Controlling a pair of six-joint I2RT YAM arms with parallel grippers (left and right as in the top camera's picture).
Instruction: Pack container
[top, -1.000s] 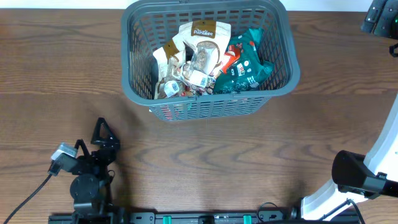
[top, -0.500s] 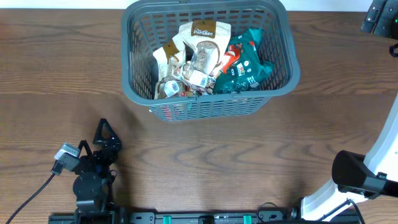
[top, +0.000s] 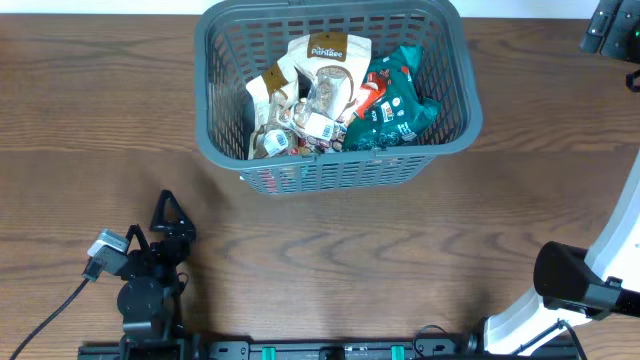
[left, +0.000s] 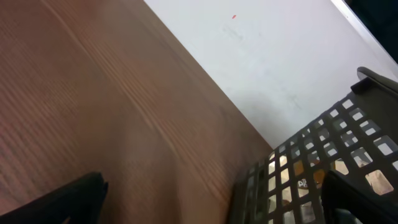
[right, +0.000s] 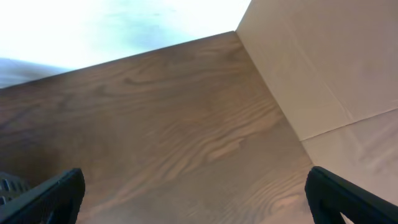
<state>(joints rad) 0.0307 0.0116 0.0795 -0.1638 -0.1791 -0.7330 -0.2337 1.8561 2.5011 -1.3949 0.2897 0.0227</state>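
1. Since a second ago the left gripper (top: 167, 212) has sunk a touch. Nothing has changed in the last half second, and the basket and its contents are unmoved.
2. Nearest: the left gripper is parked low at 7 o'clock of the table (top: 420, 250). Its fingers (left: 74, 196) are spread wide with nothing between them. Its camera looks across bare wood to a basket corner.
3. Further out: the container (top: 325, 176) sits upright at 12 o'clock, near the far edge. Packets are heaped inside, with a white pouch (top: 326, 50) at its 12 and a teal packet (top: 402, 108) at its 3. Every packet in view is inside.
4. Farthest: the right gripper (right: 193, 186) is over the 2 o'clock corner, well apart from the container. Its fingers (right: 53, 194) are apart and empty.
5. Handling, my read: the shell is stiff plastic and the load is light. Grip the thick rim on a long side, since fingertips could snag in the lattice slots. The packets look soft, crinkly and slippery.
6. Packing looks done.
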